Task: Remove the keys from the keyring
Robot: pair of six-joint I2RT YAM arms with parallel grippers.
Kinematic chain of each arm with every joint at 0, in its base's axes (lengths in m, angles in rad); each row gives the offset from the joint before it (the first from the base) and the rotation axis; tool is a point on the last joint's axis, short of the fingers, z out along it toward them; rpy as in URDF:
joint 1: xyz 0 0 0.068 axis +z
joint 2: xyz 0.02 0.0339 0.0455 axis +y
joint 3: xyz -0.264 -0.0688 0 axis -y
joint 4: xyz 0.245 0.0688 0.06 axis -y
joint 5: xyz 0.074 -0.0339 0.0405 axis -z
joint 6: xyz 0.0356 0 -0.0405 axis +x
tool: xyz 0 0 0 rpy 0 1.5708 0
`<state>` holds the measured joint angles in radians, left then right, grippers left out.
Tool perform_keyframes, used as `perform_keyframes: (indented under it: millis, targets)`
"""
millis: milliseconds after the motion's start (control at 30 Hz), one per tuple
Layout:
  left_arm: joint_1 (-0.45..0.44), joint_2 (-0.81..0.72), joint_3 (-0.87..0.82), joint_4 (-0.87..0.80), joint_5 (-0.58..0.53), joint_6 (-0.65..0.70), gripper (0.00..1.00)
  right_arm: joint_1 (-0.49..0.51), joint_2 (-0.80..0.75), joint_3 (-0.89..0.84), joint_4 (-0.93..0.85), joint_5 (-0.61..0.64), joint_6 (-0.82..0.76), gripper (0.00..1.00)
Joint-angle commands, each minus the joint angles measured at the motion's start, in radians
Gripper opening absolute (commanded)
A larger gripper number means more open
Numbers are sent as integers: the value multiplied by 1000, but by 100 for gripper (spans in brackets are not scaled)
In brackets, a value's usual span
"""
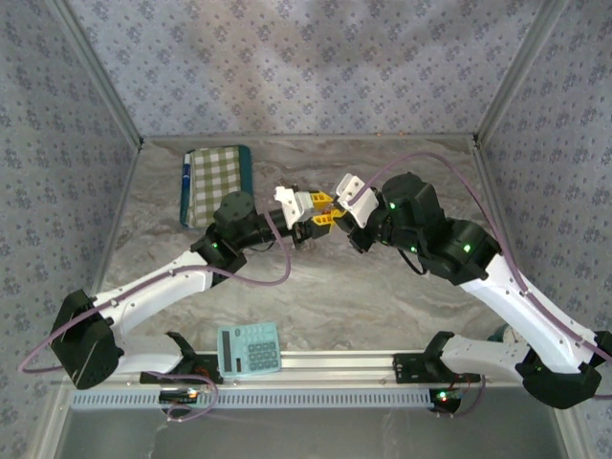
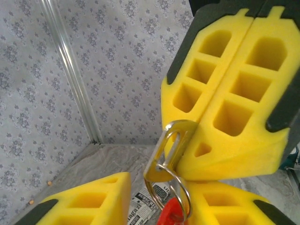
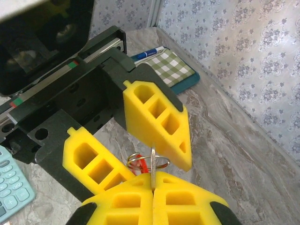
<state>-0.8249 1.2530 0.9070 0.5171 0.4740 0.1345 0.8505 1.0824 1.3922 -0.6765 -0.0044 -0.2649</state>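
Right wrist view, near 6 o'clock: right tool (image 3: 152, 182) pinched shut on one brass piece (image 2: 157, 173), its one ring (image 2: 186, 199) and one red key (image 2: 171, 213) between the left tool's (image 3: 159, 165) two parted fingers (image 3: 159, 122), above the tabletop (image 3: 234, 154).

Marbled grey surface (image 1: 382, 287) with a few things lying on it

A green-and-white checked case (image 1: 218, 182) lies flat at the far left, close to the back edge; a blue pen (image 1: 186, 177) rests along its left side, touching it; a teal calculator (image 1: 249, 348) lies face up at the near edge, left of centre and well apart from the case, its near end over the metal rail (image 1: 335, 361).
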Motion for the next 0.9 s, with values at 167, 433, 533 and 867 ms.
perform_keyframes:
  millis: [167, 433, 533, 867]
  targets:
    - [1, -3, 36, 39, 3, -7, 11, -2, -25, 13, 4, -22, 23, 0]
    - [2, -10, 39, 2, -11, -11, 1, -7, -64, -33, 66, -2, -3, 0]
    - [1, -10, 54, -35, -12, -8, 2, -7, -88, -67, 110, -1, -28, 0]
    - [-3, 9, 65, -37, 2, -7, 22, -7, -112, -80, 152, -21, -13, 0]
